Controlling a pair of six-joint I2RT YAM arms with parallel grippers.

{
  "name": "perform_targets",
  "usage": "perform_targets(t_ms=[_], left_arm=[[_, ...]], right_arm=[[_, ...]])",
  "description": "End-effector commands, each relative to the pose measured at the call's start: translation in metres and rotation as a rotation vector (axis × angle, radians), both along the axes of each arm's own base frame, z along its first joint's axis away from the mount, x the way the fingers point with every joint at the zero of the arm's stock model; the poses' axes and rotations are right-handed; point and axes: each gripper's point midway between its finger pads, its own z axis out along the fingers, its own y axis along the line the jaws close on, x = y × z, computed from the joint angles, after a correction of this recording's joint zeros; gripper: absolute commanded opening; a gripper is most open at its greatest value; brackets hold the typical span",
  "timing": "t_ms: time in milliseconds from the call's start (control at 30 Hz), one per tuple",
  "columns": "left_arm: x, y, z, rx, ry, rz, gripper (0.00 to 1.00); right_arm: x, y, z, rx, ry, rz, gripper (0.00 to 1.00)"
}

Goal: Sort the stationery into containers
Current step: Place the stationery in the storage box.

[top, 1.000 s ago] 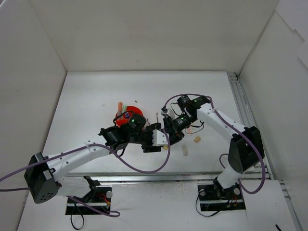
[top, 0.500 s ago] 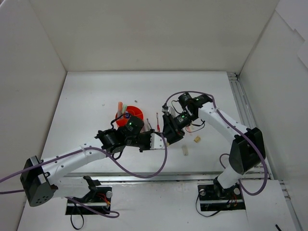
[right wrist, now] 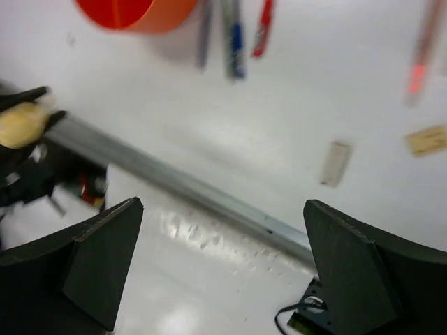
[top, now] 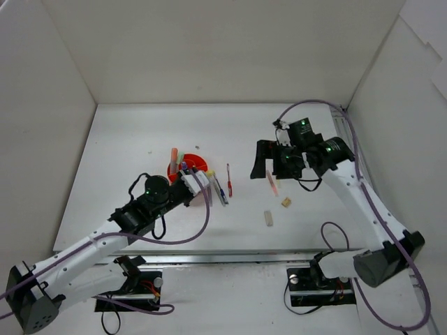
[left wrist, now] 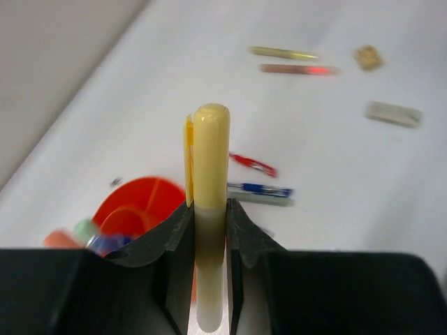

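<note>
My left gripper (top: 200, 183) is shut on a yellow marker (left wrist: 211, 160), which stands upright between its jaws, beside the round orange-red bowl (top: 198, 162). The bowl (left wrist: 136, 204) holds green, orange and blue markers. A red pen (left wrist: 253, 165), a blue pen (left wrist: 262, 188) and a grey pen lie on the table just right of it. Farther right lie a yellowish pen (left wrist: 283, 52), a reddish pen (top: 271, 183), a beige eraser (top: 285, 202) and a grey block (top: 268, 218). My right gripper (top: 269, 166) hangs open and empty above the reddish pen; its fingers (right wrist: 105, 258) stand far apart.
White walls close in the table at the back and on both sides. A metal rail (right wrist: 209, 195) runs along the near edge, with the arm bases and cables beyond it. A second rail (top: 347, 150) lines the right side.
The two grippers were together at mid-table. The left has shut on the yellow marker and drawn back to the bowl. The right has opened wide and lifted away to the right.
</note>
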Motion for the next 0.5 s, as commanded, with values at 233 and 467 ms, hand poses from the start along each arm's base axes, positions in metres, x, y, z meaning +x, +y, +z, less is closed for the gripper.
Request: perform_targets(t_ms=[233, 467], left_arm=[[0.094, 0.161, 0.076, -0.700, -0.025, 0.940, 0.00], [0.119, 0.184, 0.075, -0.856, -0.065, 0.846, 0.00]], right_arm=[[0.036, -0.109, 0.035, -0.244, -0.418, -0.577, 0.98], [0.037, -0.112, 0.027, -0.271, -0.423, -0.563, 0.98]])
